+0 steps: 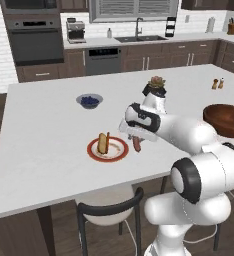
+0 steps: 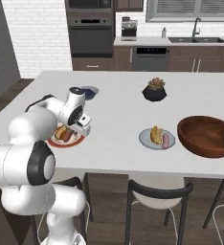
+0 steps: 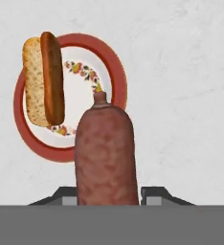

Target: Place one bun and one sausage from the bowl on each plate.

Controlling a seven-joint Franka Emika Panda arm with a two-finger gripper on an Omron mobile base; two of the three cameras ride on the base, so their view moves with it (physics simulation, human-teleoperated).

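A: Scanning big to small. White worktop (image 1: 49, 150) carries everything. Dark reddish-brown bowl (image 2: 207, 135) sits at its right side, well apart from the arm.

B: Plates?

A: Grey plate (image 2: 156, 139) is just left of the bowl, with a bun and a sausage on it. Red-rimmed plate (image 1: 107, 149) is near the front edge, holding a bun.

B: End effector?

A: End effector (image 1: 137, 141) hangs just right of the red-rimmed plate, above the worktop. It is clamped on a second sausage (image 3: 106, 155), one finger on each side of it in the hand view.

B: Sausage relative to the plate?

A: The held sausage points down, its tip over the plate's near rim in the hand view, apart from the bun. Left base view shows it just off the plate's right edge.
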